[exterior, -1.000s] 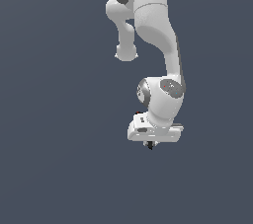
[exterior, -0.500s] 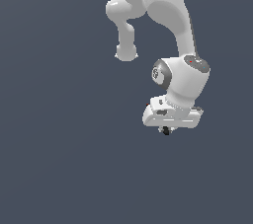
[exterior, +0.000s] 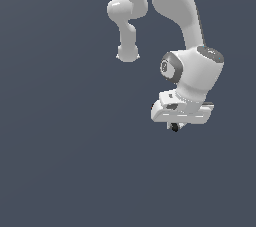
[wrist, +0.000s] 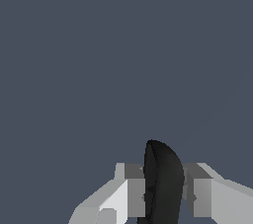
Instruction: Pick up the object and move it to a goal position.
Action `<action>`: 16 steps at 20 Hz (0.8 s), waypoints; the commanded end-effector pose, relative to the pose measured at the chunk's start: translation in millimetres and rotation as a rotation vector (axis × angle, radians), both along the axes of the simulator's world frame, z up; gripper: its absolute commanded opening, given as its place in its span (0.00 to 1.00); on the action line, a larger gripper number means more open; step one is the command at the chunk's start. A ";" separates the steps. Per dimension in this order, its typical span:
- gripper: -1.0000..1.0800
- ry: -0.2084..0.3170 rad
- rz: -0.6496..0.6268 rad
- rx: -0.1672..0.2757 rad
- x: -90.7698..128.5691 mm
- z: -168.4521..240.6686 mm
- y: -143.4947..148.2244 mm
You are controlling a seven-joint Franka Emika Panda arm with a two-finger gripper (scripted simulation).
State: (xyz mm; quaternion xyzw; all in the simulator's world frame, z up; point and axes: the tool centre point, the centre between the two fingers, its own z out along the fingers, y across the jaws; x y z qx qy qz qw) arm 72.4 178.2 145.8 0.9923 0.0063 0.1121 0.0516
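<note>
arm: white panda arm (exterior: 185,16) bends down over a plain grey-blue ground (exterior: 60,161).
gripper: the gripper (wrist: 163,193) has its jaws clenched on the clamp.
clamp: black spring clamp (wrist: 162,181) sits pinched between the jaws, its rounded end poking out past them.

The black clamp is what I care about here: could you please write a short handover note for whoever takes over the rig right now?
Gripper: shut on the black clamp, which sits pinched between the two fingers in the wrist view.
Clamp: off the surface, carried under the hand; in the exterior view only a small dark bit shows below the gripper.
Done: the pick-up.
Left: carry it to the goal position. No goal marker shows in either view, so I cannot say how near it is. Keep the grip closed while travelling.
</note>
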 end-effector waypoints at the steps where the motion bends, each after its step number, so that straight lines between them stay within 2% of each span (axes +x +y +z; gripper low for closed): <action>1: 0.00 -0.002 -0.002 0.000 1.6 0.7 -1.5; 7: 0.00 0.001 -0.001 -0.001 -0.8 4.5 0.3; 16: 0.00 0.001 -0.001 -0.001 -10.7 44.9 8.9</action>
